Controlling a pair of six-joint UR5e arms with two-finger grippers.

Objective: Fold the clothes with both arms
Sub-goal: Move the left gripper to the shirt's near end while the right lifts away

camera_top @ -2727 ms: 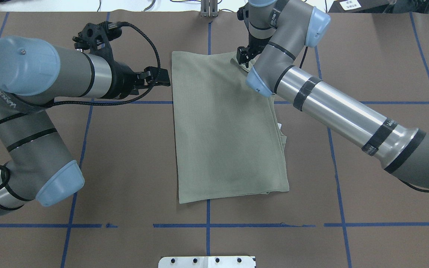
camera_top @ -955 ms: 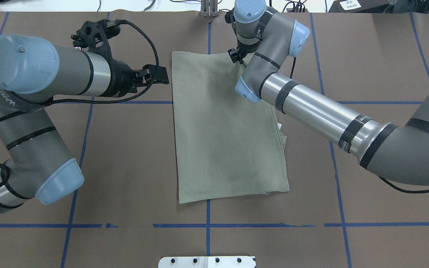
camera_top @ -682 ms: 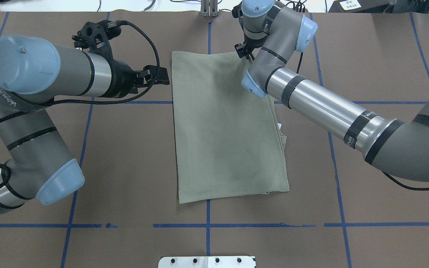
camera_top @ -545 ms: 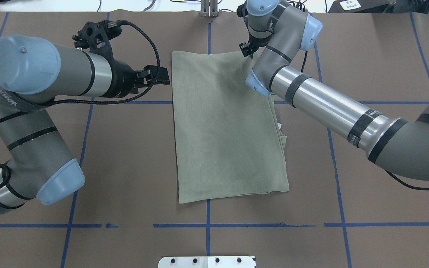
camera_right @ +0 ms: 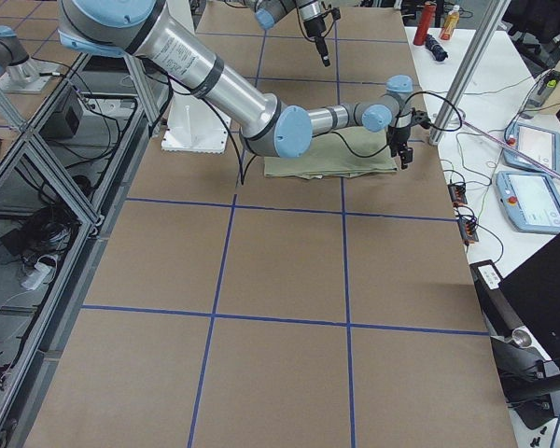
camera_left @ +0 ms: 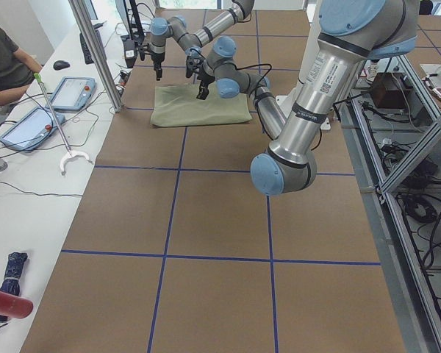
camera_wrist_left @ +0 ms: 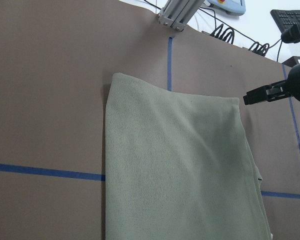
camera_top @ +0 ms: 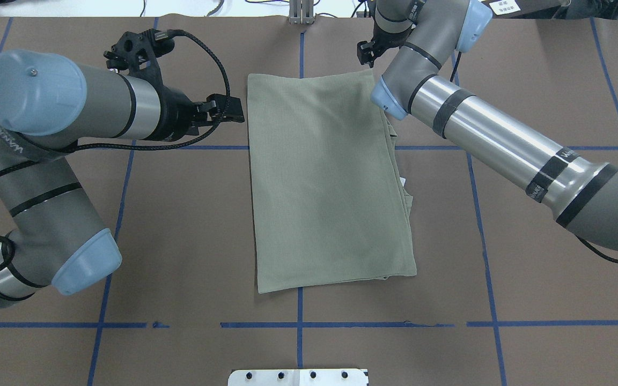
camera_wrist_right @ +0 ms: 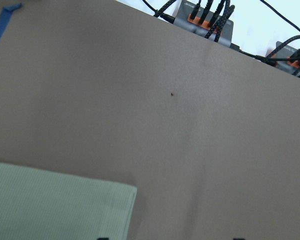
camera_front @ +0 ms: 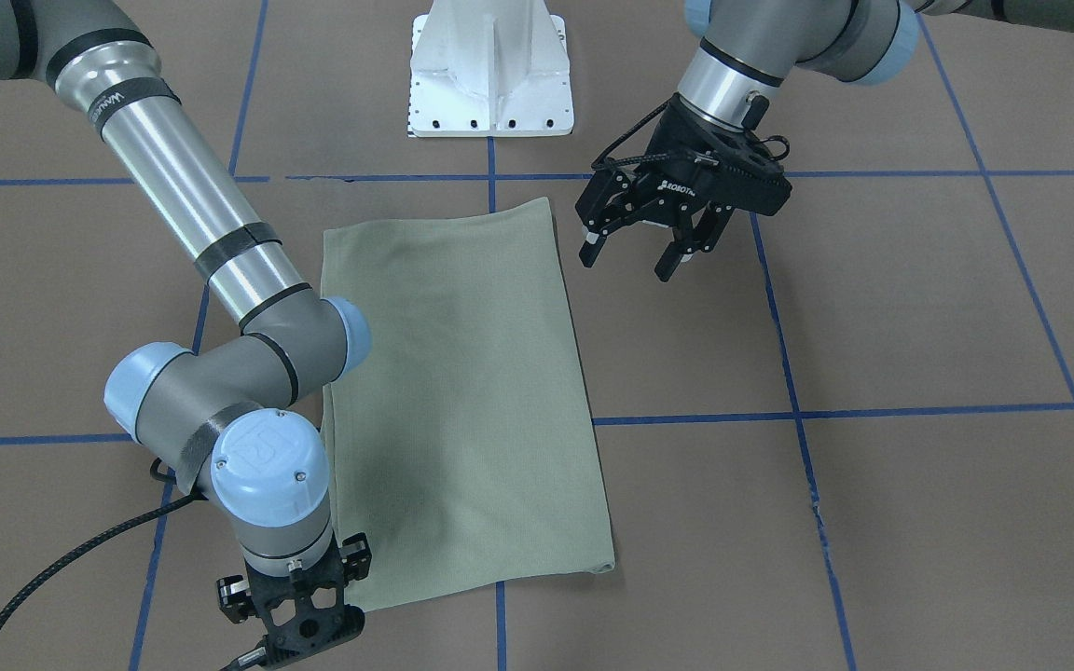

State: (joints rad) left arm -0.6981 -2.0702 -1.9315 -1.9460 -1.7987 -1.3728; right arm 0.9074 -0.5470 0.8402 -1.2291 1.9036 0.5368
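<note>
The sage-green shirt (camera_top: 330, 182) lay folded to a tidy rectangle in the middle of the table (camera_top: 502, 241), left end effector (camera_front: 635, 253) spread and empty beside it, right end effector (camera_top: 366, 56) apparently spread off its far corner, with perhaps one final fold left.

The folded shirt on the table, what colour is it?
The shirt is plain sage green with no pattern, and the overhead view shows it best.

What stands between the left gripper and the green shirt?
Nothing visible does. Only bare brown table lies between the left gripper, its jaws open, and the near edge of the shirt.
</note>
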